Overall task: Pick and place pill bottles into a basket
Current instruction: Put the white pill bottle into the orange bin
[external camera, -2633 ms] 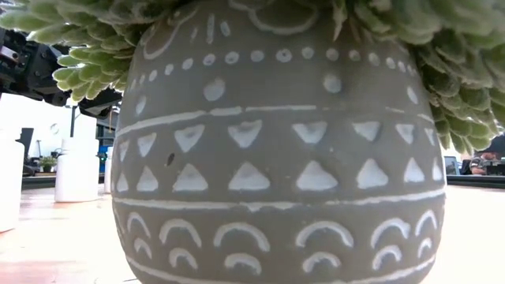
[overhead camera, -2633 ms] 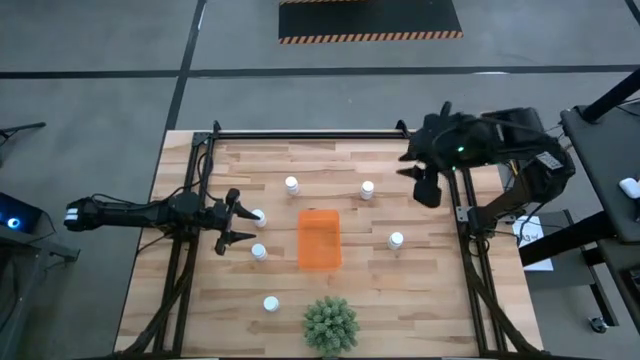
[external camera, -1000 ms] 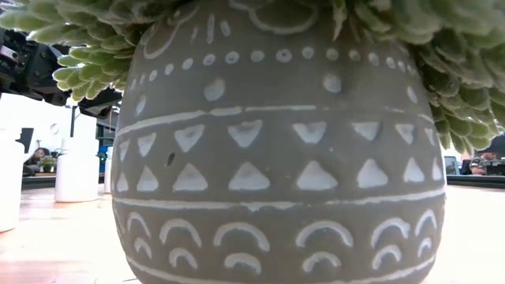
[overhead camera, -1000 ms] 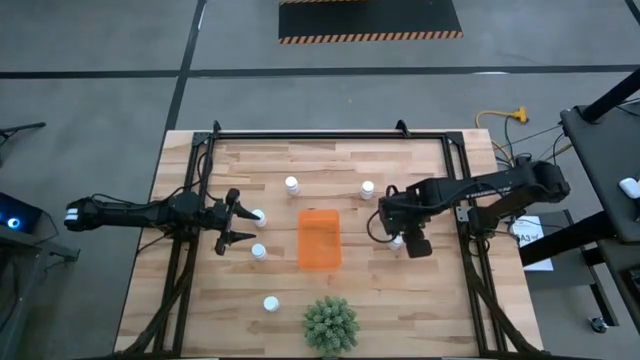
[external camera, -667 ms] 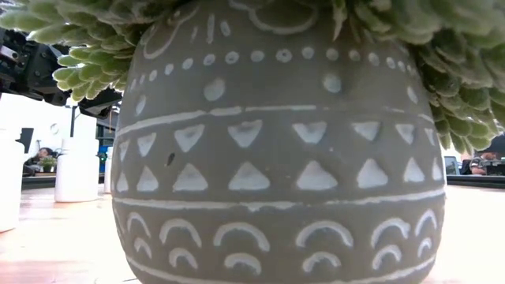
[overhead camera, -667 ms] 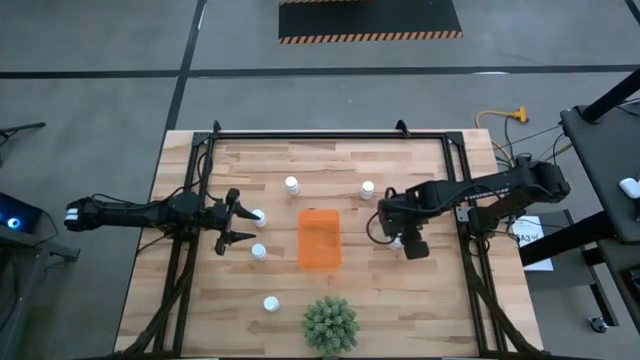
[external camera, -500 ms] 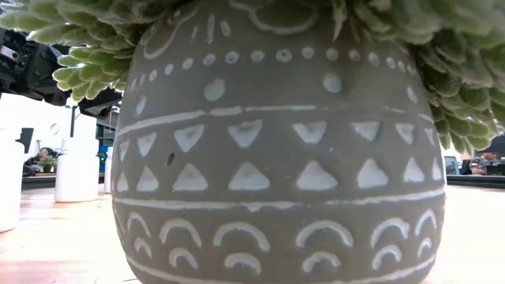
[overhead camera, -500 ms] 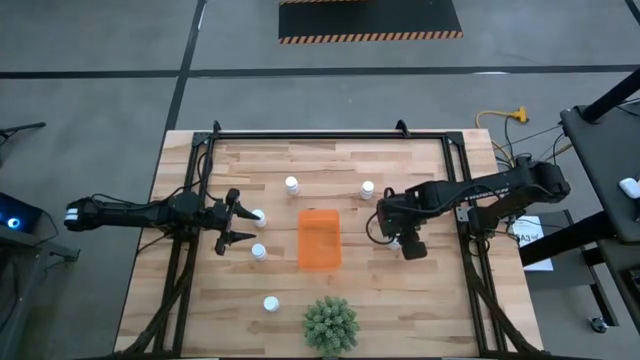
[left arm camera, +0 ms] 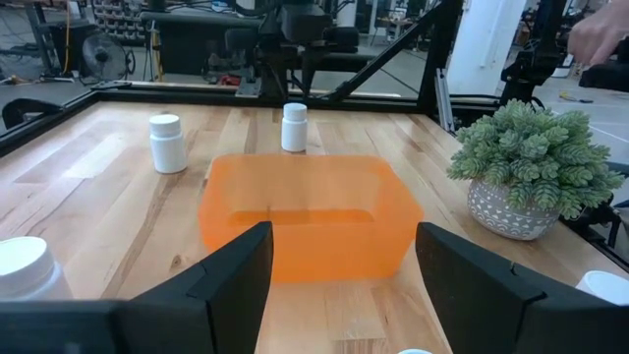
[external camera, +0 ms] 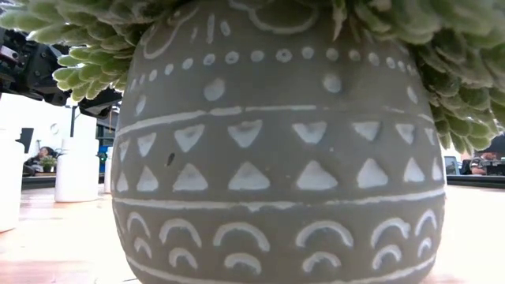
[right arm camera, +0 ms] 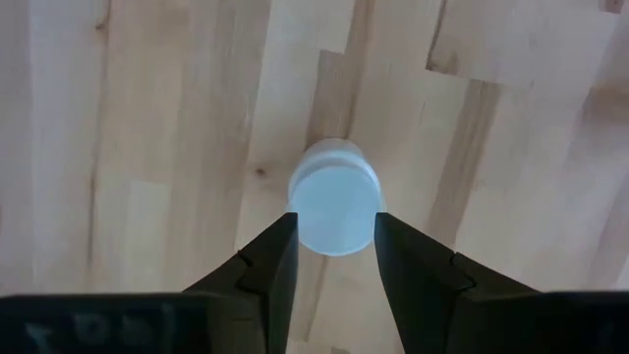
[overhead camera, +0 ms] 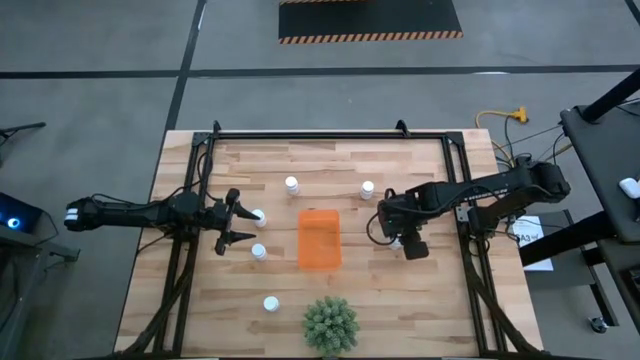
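Observation:
The orange basket [overhead camera: 319, 239] stands mid-table. Five white pill bottles stand upright around it [overhead camera: 291, 184] [overhead camera: 367, 188] [overhead camera: 259, 215] [overhead camera: 259, 251] [overhead camera: 270, 303]. A sixth pill bottle [right arm camera: 334, 197] stands right of the basket, under my right gripper [overhead camera: 402, 241]. That gripper points straight down, and its fingers stand apart, one on either side of the white cap as seen from above. My left gripper [overhead camera: 236, 226] lies open and level at the table's left, beside a bottle [left arm camera: 29, 270] and facing the basket [left arm camera: 305, 226].
A spiky green plant in a patterned grey pot [overhead camera: 330, 324] stands at the near edge in front of the basket and fills the low view [external camera: 276, 158]. Black frame rails [overhead camera: 330, 133] run along the table's far, left and right sides.
My right arm was folded back at the table's far right corner. It has come down and stopped over the bottle right of the basket. In the last second it has hardly shifted. No bottle has moved.

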Controlling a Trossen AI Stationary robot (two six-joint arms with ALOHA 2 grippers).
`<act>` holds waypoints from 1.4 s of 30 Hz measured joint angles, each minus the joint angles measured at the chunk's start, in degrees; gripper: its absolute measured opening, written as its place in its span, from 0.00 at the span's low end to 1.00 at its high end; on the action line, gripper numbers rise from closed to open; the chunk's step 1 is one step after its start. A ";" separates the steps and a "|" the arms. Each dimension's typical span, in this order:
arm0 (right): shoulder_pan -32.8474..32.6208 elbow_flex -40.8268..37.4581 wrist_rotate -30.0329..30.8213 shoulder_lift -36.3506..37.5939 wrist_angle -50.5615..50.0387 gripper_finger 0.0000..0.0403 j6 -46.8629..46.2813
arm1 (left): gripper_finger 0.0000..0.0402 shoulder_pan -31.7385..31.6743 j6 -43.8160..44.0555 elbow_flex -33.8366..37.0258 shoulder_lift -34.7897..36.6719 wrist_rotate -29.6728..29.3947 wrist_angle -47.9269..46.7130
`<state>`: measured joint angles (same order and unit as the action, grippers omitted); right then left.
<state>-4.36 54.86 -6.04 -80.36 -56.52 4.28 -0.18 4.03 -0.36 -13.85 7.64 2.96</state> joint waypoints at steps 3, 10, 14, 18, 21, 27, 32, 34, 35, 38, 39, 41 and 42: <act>0.02 -0.03 0.21 0.00 0.08 0.33 -0.05 | 0.58 -0.01 0.00 0.00 0.00 0.00 0.00; 0.00 -0.03 1.47 0.00 0.16 0.47 -1.14 | 0.58 0.01 0.01 0.00 0.00 0.00 0.00; 0.00 -0.03 1.32 0.00 0.19 0.57 -0.91 | 0.58 0.00 0.02 0.00 0.00 0.00 0.00; 0.00 -0.03 1.26 0.00 0.38 0.64 -1.26 | 0.58 -0.01 0.01 0.00 0.00 0.00 0.00; 0.00 -0.03 1.25 0.00 0.41 0.68 -2.03 | 0.58 -0.01 0.00 0.00 0.00 0.00 0.00; 0.00 -0.08 1.11 0.00 0.78 0.70 -2.77 | 0.58 0.00 0.02 0.00 0.00 0.00 0.00; 0.00 -0.97 1.06 0.00 2.24 0.69 -2.63 | 0.58 -0.01 0.02 0.00 0.00 -0.02 0.00; -0.02 -1.57 1.04 0.00 3.18 0.69 -2.61 | 0.58 0.00 0.02 0.00 0.00 -0.01 0.00; -0.02 -1.81 1.05 0.00 3.43 0.69 -2.61 | 0.58 -0.01 0.02 0.00 0.00 0.00 0.00; -0.02 -2.12 1.07 0.02 3.62 0.69 -2.69 | 0.58 0.00 0.00 0.00 0.00 0.00 0.00; -0.02 -2.25 1.04 0.02 3.68 0.69 -2.70 | 0.58 -0.01 0.02 0.00 0.00 -0.01 0.00; -0.16 -2.61 1.06 0.02 3.89 0.70 -2.74 | 0.58 0.01 0.01 0.00 0.00 -0.02 0.00; -0.27 -2.87 1.07 0.02 4.28 0.70 -2.74 | 0.58 0.01 0.02 0.00 0.00 -0.02 0.00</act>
<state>-4.63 52.00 -4.97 -80.34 -52.24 1.54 -0.17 4.05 -0.36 -13.85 7.62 2.96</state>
